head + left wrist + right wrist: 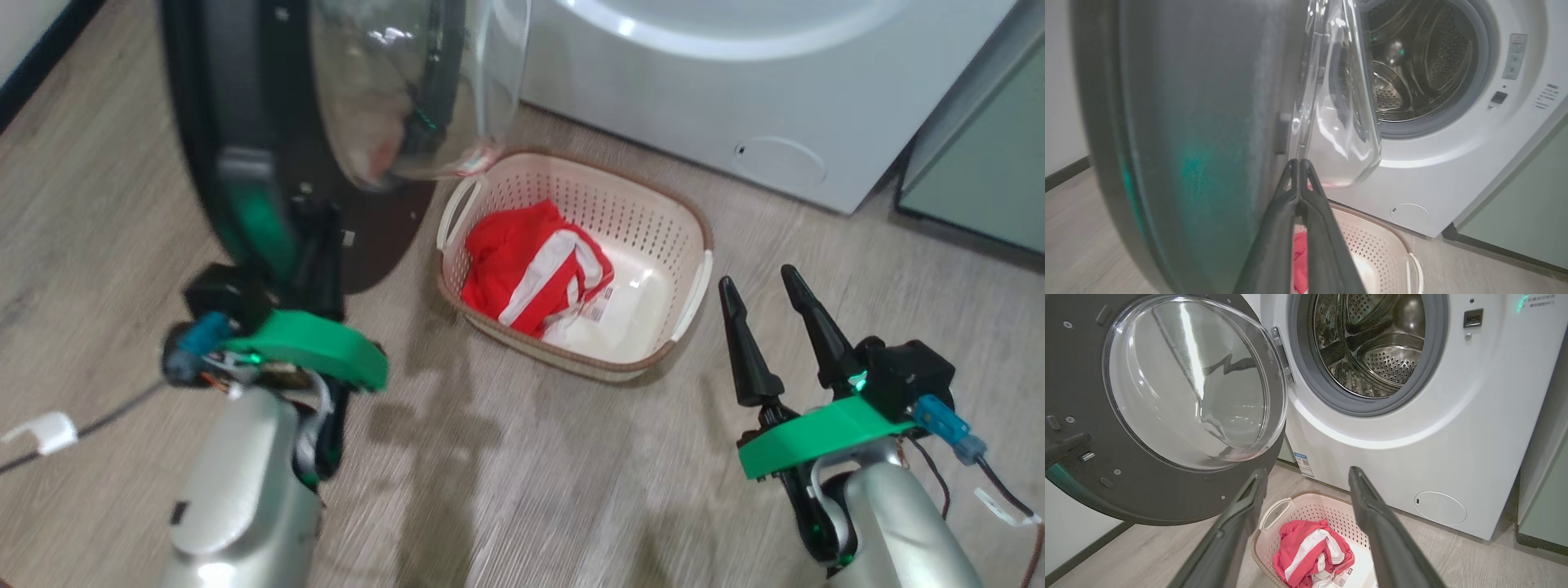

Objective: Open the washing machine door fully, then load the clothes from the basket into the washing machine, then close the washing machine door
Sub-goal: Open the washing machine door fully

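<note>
Pressing its dark fingers (1274,237) together, the left gripper (1298,163) lies close beside the round black-rimmed glass door (1200,102) (touching, I cannot tell), while the right gripper (759,282) is spread, empty.

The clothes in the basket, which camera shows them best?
The head view: it looks down on the whole red-and-white clothes bundle in the basket. The right wrist view crops its lower edge; the left wrist view shows a red sliver behind the left gripper.
</note>
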Available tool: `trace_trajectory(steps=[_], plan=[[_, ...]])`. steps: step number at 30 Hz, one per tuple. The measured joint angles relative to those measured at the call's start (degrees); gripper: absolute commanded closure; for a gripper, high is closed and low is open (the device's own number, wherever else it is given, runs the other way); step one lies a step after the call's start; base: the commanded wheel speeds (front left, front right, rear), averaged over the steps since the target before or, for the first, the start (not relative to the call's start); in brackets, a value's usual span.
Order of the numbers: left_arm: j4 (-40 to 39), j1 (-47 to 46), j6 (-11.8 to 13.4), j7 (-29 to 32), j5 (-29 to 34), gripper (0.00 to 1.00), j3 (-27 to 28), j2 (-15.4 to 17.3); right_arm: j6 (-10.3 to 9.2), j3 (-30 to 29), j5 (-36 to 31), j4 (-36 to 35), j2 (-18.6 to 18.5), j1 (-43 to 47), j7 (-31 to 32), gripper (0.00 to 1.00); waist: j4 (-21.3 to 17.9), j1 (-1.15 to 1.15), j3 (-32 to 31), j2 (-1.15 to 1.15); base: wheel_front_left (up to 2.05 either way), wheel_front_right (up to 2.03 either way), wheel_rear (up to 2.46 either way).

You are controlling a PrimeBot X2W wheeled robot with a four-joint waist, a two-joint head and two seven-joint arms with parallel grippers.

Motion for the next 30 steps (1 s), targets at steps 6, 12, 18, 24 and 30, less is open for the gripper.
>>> trace_trajectory(steps=[6,12,18,24,30], plan=[[0.27,-3.22,-1.49,0.0,1.09,1.0,7.08,-0.27,0.0,-0.46,-1.48,0.04,-0.01,-0.26,0.01,0.0,0.61,0.0,3.12,0.0,0.0,0.0,0.0],[1.47,-5.36,-2.87,0.0,2.86,1.0,13.56,-0.48,0.0,-0.46,-2.29,-0.11,-0.02,-0.54,0.13,0.0,0.65,0.0,5.43,0.0,0.0,0.0,0.0],[3.1,-8.67,-5.21,0.0,6.0,1.0,22.79,-0.78,0.0,-0.97,-2.86,-1.05,-0.09,-2.38,0.64,0.0,0.0,0.0,8.22,0.0,0.0,0.0,0.0],[4.92,-12.62,-7.61,0.0,8.99,1.0,30.23,-0.36,0.0,-1.58,-4.08,-2.12,-0.23,-2.63,1.46,0.0,-0.71,0.0,10.72,0.0,0.0,0.0,0.0],[6.65,-17.21,-8.56,0.0,10.46,1.0,36.89,1.38,0.0,-2.25,-5.75,-4.2,-0.27,-2.65,3.12,0.0,-1.14,0.01,12.96,0.0,0.0,0.0,0.0]])
